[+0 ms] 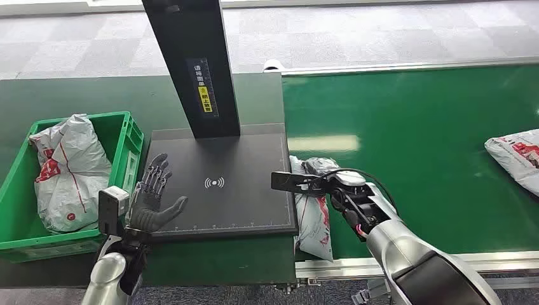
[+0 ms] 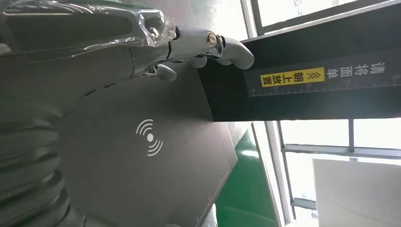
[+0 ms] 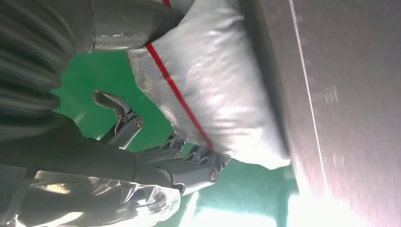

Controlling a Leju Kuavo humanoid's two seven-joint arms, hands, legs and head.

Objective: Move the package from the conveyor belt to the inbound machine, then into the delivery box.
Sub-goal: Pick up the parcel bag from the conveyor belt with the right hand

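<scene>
A grey plastic package [image 1: 313, 219] with red print lies on the green conveyor belt [image 1: 413, 146], tight against the right edge of the black inbound machine's platform [image 1: 241, 165]. My right hand [image 1: 340, 189] is on top of it. In the right wrist view the thumb lies on one side of the package [image 3: 217, 94] and the fingers [image 3: 203, 158] touch its other edge, so the right hand [image 3: 118, 161] grips it. My left hand [image 1: 152, 197] is open, fingers spread, over the platform's left front corner. The left wrist view has that left hand [image 2: 142, 42] above the platform [image 2: 142, 189].
The machine's black post [image 1: 197, 63] rises from the back of the platform. A green delivery box [image 1: 82, 118] at the left holds grey packages [image 1: 67, 171]. Another package [image 1: 516, 155] lies at the belt's far right. The belt's metal rail [image 1: 330, 267] runs along the front.
</scene>
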